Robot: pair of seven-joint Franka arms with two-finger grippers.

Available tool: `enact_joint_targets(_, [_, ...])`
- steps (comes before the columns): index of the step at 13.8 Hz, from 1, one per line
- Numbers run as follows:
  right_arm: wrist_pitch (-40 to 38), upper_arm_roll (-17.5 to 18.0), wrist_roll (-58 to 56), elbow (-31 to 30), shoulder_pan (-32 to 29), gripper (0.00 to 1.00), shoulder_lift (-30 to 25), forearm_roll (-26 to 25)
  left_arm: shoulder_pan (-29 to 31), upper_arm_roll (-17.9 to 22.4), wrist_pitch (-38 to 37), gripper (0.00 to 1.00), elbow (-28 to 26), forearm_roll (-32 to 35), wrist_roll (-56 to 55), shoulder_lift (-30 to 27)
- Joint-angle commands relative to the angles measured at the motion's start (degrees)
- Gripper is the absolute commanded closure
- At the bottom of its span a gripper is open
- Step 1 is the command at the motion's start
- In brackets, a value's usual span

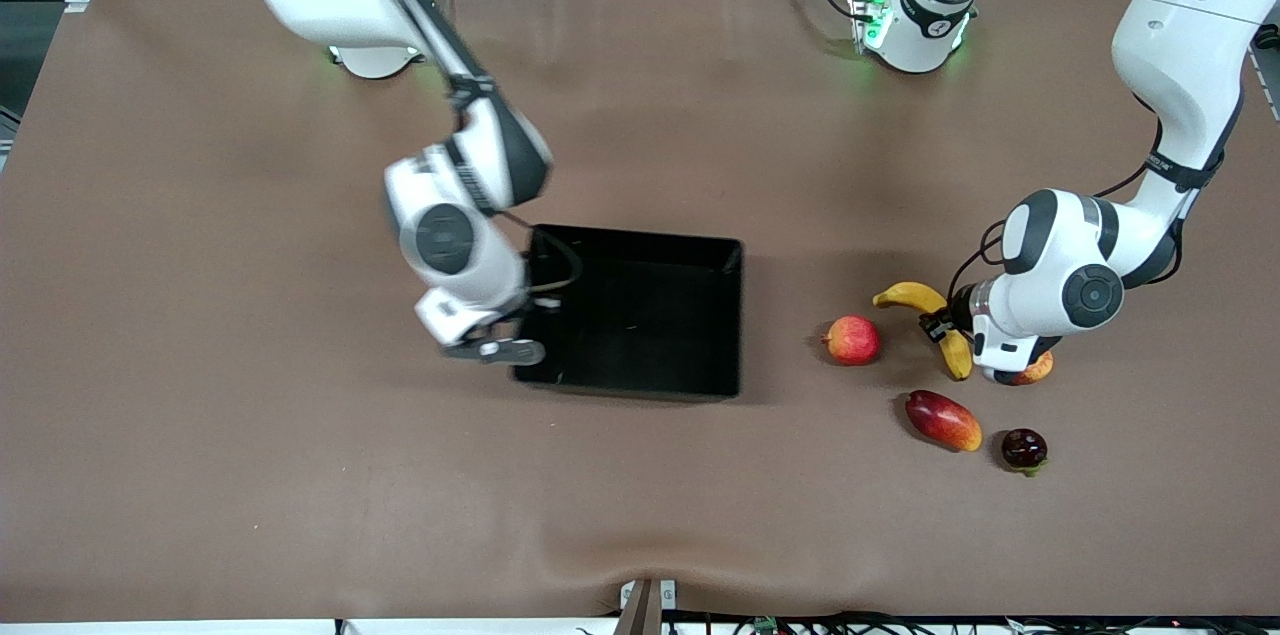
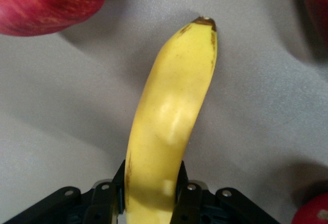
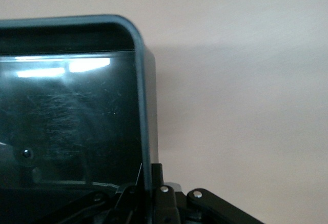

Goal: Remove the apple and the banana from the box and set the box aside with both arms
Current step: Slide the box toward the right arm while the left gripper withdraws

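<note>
The box (image 1: pixel 640 315), a glossy black tray, sits mid-table. My right gripper (image 1: pixel 518 325) is shut on its wall at the right arm's end; in the right wrist view that wall (image 3: pixel 146 106) runs between the fingers of the right gripper (image 3: pixel 148 185). Toward the left arm's end, my left gripper (image 1: pixel 940 325) is shut on the middle of the yellow banana (image 1: pixel 912 296). In the left wrist view the banana (image 2: pixel 171 111) reaches out from the left gripper (image 2: pixel 151 178) to its brown tip. The streaked red apple (image 1: pixel 1040 370) (image 2: pixel 46 1) lies beside the banana, mostly hidden under the left hand.
A pinkish-red round fruit (image 1: pixel 852 339) lies between the tray and the banana. A red-orange mango (image 1: pixel 943 420) and a small dark red fruit (image 1: pixel 1024 448) lie nearer the front camera. Brown cloth covers the table.
</note>
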Motion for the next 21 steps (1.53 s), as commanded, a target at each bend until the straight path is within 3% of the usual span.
enact_joint_targets(1, [-3.37, 1.24, -9.5, -5.91, -8.79, 1.0, -6.37, 0.64, -0.01, -0.19, 0.12, 0.01, -0.29, 0.77, 0.07, -0.64])
enact_joint_targets(6, [-5.5, 1.24, -28.14, -6.0, -25.58, 1.0, -5.49, 0.73, -0.45, -2.11, -6.28, 0.0, 2.68, 1.03, 0.33, -7.83])
enact_joint_targets(9, [-4.28, 1.24, -34.48, -5.91, -33.41, 1.0, -2.69, 0.73, -0.36, -4.84, -19.0, 0.0, 12.76, 1.12, 1.81, -10.49])
enact_joint_targets(12, [2.21, 1.15, -43.69, -5.39, -40.27, 1.0, 0.74, 0.55, -0.19, -6.78, -29.13, 0.0, 24.54, 1.12, 5.42, -11.45])
enact_joint_targets(14, [4.43, 1.15, -49.59, -2.94, -44.23, 1.0, 4.07, 0.64, 0.08, -7.39, -32.57, 0.0, 27.91, 1.03, 10.23, -13.12])
enact_joint_targets(16, [4.52, 1.15, -50.49, -1.61, -46.17, 1.0, 5.58, 0.64, 0.25, -7.13, -33.72, 0.0, 27.92, 0.77, 16.73, -17.85])
enact_joint_targets(17, [4.52, 1.15, -50.58, -1.52, -46.7, 0.94, 5.76, 0.55, 0.25, -7.05, -34.77, 0.0, 27.92, 0.59, 20.68, -20.13])
enact_joint_targets(18, [4.43, 1.07, -50.58, -1.52, -46.88, 0.17, 5.76, -0.06, 0.25, -6.87, -36.17, 0.0, 27.92, 0.16, 24.11, -22.42])
enact_joint_targets(19, [4.25, 1.07, -50.32, -1.52, -47.23, 0.0, 5.58, 0.63, 0.34, -6.78, -37.31, 0.0, 28.01, 0.15, 25.8, -24.36])
enact_joint_targets(21, [3.55, 1.24, -50.32, -0.12, -47.06, 0.0, 3.31, 0.64, 2.17, -6.87, -39.51, 0.0, 28.01, -2.99, 28.0, -27.26])
